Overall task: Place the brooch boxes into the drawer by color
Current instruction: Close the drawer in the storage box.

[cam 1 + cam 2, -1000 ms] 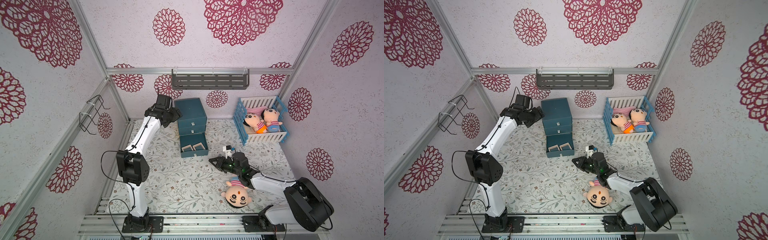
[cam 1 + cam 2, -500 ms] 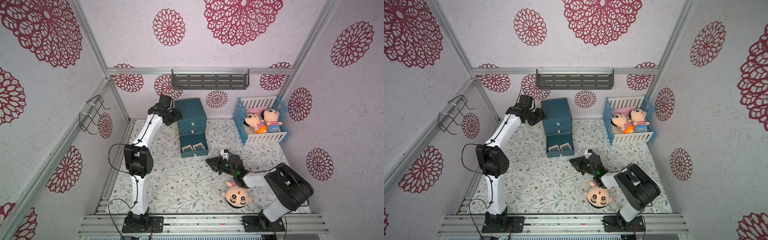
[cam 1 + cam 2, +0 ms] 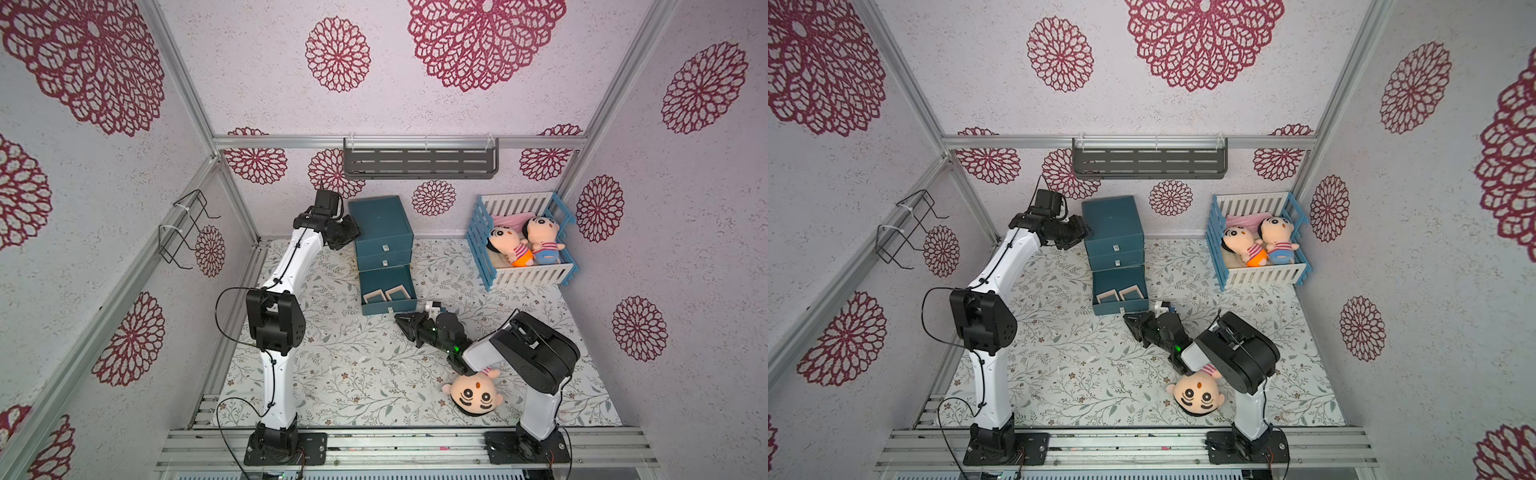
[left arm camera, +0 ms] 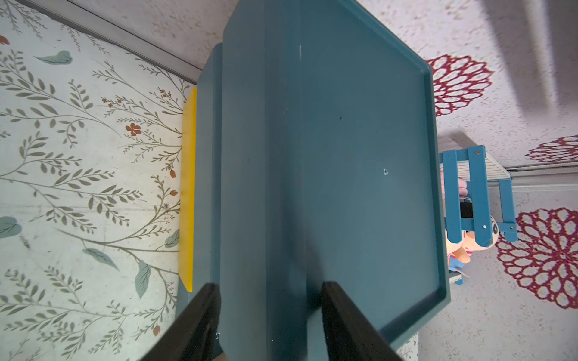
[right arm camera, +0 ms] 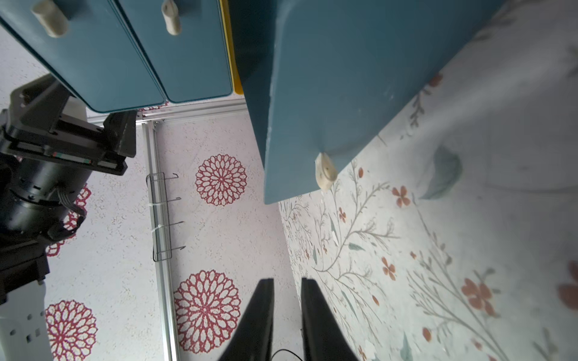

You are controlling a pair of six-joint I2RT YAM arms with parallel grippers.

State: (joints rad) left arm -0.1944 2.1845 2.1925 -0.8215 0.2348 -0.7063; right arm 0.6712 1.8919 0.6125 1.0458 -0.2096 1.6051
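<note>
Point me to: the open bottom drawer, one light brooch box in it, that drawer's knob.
open bottom drawer [image 3: 374, 308], in a top view, on its front panel
light brooch box [image 3: 373, 297], in a top view, on its clear centre
drawer knob [image 5: 325, 172], in the right wrist view, on its rounded end

Walls [image 3: 415, 108] are speckled pale lilac, stamped with crimson lace rosettes; the table [image 3: 353, 374] carries an off-white cloth printed with grey-green leafy sprigs and small rust-red flowers. The drawer cabinet [image 3: 380, 224] is uniformly teal with cream knobs [image 5: 325, 172] and a yellow strip [image 4: 187, 187] at its base, and the open drawer [image 3: 374, 308] shows two brooch boxes [image 3: 372, 296] framed in pale wood colour. The crib [image 3: 528, 276] is blue with white slats and pink bedding, its dolls [image 3: 509, 245] in orange and blue striped clothes; the wall shelf [image 3: 419, 160] is dark grey, both arms [image 3: 297, 257] white with black joints.
</note>
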